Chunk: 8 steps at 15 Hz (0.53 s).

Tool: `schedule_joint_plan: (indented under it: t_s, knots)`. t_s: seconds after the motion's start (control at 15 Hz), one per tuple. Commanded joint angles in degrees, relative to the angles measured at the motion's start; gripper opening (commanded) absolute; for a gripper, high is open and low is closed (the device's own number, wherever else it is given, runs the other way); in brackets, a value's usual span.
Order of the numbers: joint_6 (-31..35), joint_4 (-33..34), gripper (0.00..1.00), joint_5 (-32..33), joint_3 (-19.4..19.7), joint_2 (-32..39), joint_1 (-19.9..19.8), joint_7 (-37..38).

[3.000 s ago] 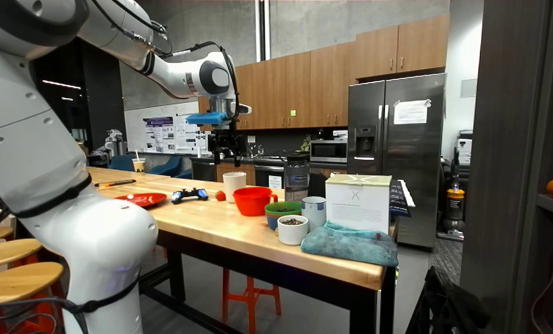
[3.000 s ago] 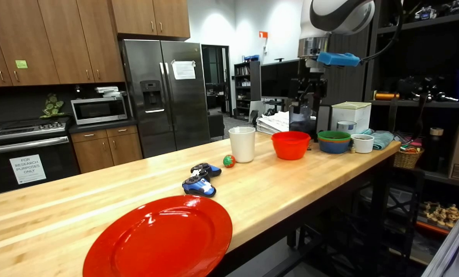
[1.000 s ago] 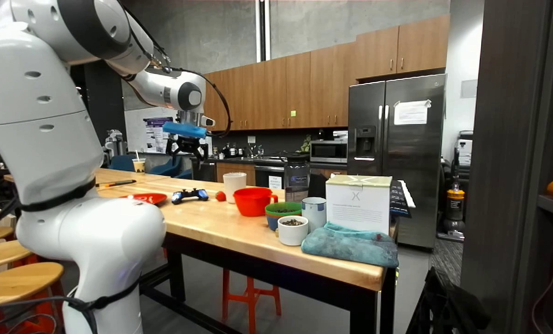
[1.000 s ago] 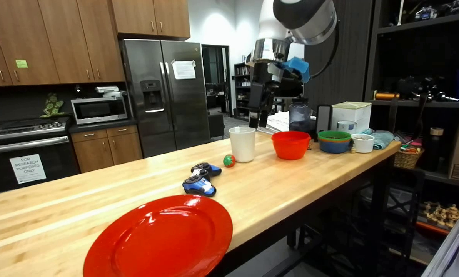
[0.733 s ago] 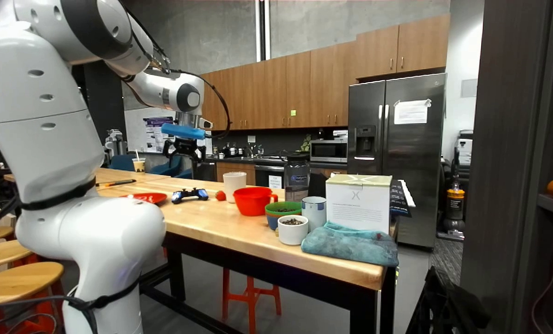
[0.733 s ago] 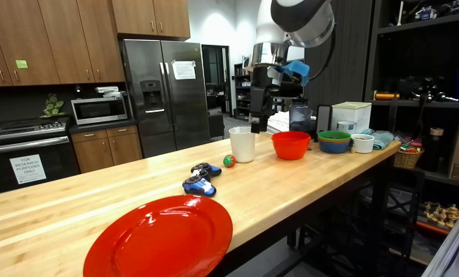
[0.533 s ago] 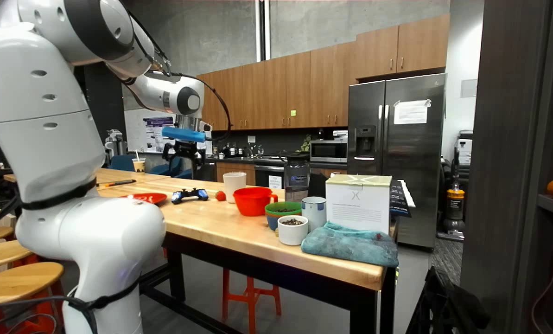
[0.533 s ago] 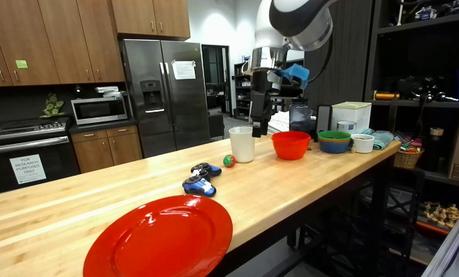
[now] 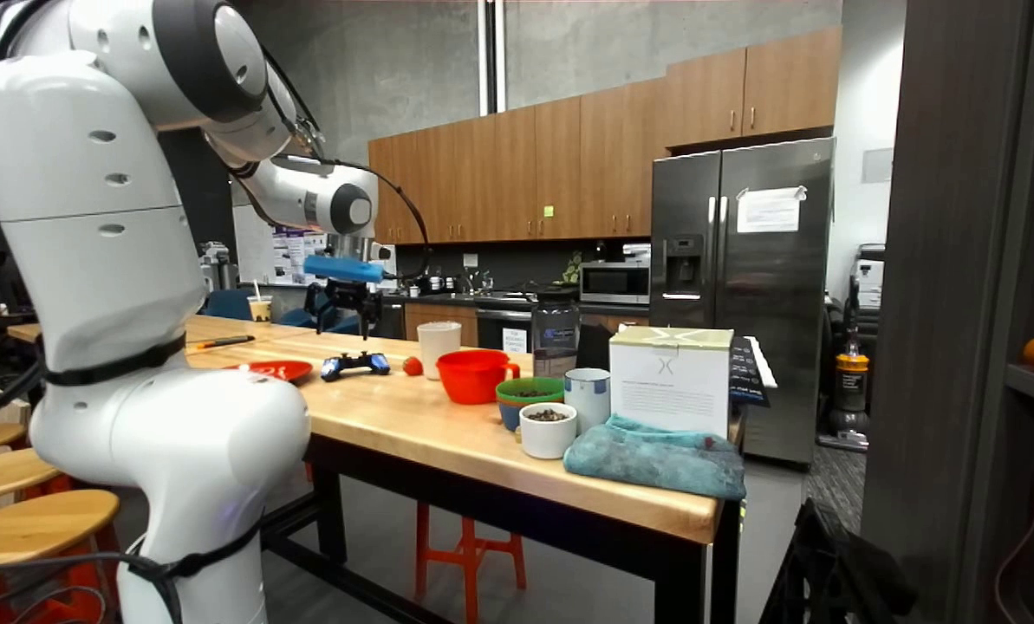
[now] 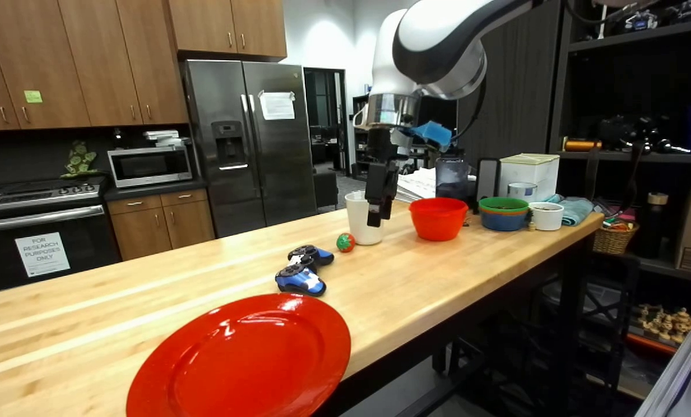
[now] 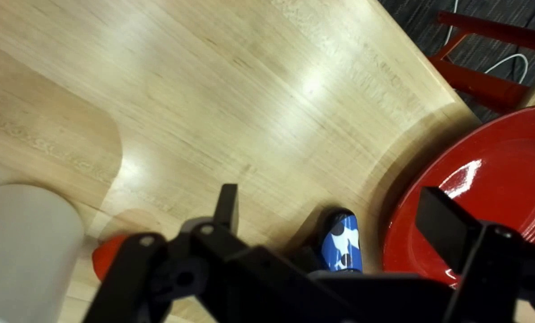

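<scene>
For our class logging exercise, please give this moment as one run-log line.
Gripper: open, holding nothing; Nearest: blue game controller, untouched on table; Nearby: red plate, strawberry, white cup

The gripper (image 11: 332,204) holds its jaws wide apart, and between them shows one end of a blue-and-white controller (image 11: 342,244), the rest hidden behind the gripper's body. One jaw overlaps a glossy red plate (image 11: 514,175) in the view; outside the other are a partly covered small red object (image 11: 106,257) and, farther out, a pale cup (image 11: 23,251), with wooden tabletop (image 11: 249,112) stretching ahead of both jaws.
</scene>
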<state>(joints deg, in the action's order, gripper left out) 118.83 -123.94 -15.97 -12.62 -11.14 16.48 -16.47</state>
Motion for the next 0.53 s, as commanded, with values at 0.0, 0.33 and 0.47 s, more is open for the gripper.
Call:
schedule_joint_plan:
  t_s: [0.0, 0.33, 0.47]
  knots:
    - [-0.3, 0.7, 1.0, 0.0, 0.0, 0.2, 0.0, 0.1]
    - [-0.7, 1.3, 1.0, 0.0, 0.0, 0.3, -0.1, 0.1]
    - [-0.7, 1.3, 1.0, 0.0, 0.0, 0.3, -0.1, 0.1]
